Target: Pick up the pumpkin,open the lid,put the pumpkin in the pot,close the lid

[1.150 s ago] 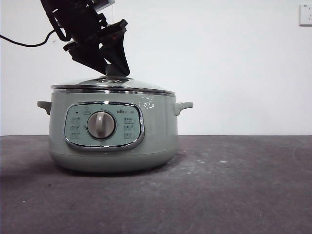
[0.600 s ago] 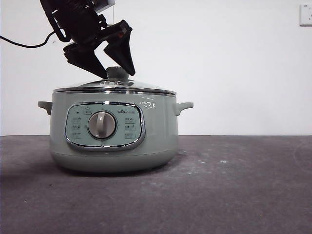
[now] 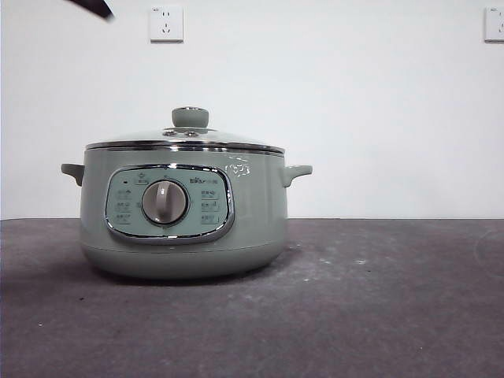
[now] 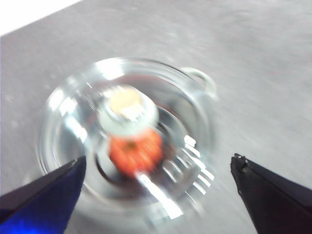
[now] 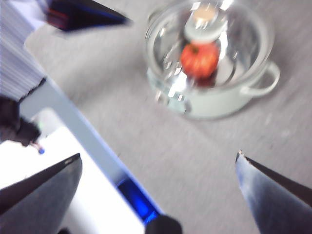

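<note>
One pot (image 3: 181,224), lid (image 3: 185,138) seated, pumpkin (image 4: 135,152) inside; left gripper (image 4: 156,195), fingers spread, has lifted off the knob. Task looks complete.

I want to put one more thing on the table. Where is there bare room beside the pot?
The dark grey table is bare to the right of the sage-green electric pot, past its side handle, and also in front of it. The pot's left side offers only a narrow strip. Its top is taken by the clear glass lid.
</note>
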Controlling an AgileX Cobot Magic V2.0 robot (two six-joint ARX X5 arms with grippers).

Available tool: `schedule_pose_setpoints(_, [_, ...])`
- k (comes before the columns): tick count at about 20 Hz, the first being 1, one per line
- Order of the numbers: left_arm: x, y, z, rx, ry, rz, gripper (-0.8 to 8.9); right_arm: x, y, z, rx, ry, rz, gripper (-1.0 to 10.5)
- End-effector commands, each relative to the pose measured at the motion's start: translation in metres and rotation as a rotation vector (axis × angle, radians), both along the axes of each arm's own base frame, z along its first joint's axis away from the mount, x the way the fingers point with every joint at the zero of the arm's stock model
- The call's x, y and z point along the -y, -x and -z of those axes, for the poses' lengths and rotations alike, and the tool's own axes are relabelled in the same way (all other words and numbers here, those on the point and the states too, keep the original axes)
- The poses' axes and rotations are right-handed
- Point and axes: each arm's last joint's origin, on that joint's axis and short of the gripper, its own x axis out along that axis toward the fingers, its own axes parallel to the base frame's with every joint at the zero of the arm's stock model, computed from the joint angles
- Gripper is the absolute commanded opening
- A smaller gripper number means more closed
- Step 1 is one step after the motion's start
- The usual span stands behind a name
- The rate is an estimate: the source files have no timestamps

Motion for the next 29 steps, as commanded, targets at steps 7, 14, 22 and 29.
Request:
schedule_pose_setpoints(7, [-0.027,0.069,-0.016,-0.078,0.039,0.065,-0.08,-0.001,0.002,0.004,-0.054,0.005,-0.037,-0.1])
schedule_pose_setpoints(14, [-0.028,0.071,-0.015,-0.096,0.042,0.077,-0.04,-0.001,0.002,0.003,-0.066,-0.012,-0.015,0.0])
schedule_pose_setpoints(22, [-0.027,0.071,-0.015,-0.095,0.043,0.077,-0.04,0.0,0.002,0.003,-0.065,-0.014,-0.016,0.0])
schedule_pose_setpoints(29, [-0.044,0.073,-0.034,0.16,0.07,-0.002,-0.04,0.0,0.003,0.002,-0.064,-0.015,-0.016,0.0])
